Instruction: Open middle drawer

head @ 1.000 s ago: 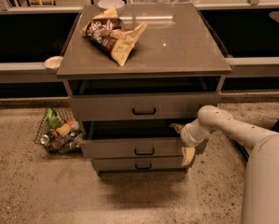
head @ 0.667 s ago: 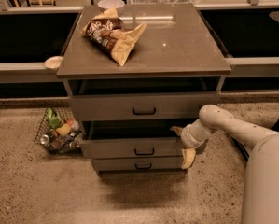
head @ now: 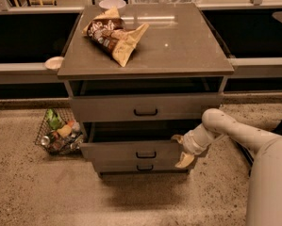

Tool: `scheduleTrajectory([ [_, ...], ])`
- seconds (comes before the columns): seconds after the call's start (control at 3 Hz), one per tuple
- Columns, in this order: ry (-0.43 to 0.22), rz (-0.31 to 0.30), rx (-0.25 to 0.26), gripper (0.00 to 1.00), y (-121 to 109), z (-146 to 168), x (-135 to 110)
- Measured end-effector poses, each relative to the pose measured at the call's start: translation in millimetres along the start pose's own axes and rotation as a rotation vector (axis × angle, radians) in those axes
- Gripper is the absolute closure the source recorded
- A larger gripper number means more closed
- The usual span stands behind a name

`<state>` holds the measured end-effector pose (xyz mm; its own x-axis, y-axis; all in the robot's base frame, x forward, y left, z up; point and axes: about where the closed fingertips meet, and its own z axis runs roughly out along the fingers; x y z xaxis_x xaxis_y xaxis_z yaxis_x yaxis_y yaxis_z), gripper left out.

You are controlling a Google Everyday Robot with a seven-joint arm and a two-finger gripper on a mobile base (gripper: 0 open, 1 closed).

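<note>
Clearly middle drawer (head: 126, 150) juts out; gripper (head: 182, 149) at its right edge, fingers spread apart; floor (head: 131, 201) ahead.

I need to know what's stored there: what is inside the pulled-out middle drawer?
Inside the grey-taupe middle drawer only a dark cavity shows. The taller grey top drawer overhangs and hides the rest. The gripper is at its right end.

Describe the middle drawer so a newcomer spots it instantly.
Find the grey cabinet carrying a snack bag. Of its three stacked fronts, the middle drawer sits between the tall top drawer and the slim bottom drawer. The tool is at its right end.
</note>
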<state>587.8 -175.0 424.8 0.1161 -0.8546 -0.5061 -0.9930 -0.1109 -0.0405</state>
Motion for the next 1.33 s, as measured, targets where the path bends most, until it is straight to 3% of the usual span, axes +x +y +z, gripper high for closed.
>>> scheduleTrajectory([
  [0.67,0.004,0.014,0.003,0.88,1,-7,-2],
  [1.0,0.004,0.014,0.003,1.0,1,-9,-4],
  [1.33,-0.026,0.032,0.003,1.0,12,-6,-8],
])
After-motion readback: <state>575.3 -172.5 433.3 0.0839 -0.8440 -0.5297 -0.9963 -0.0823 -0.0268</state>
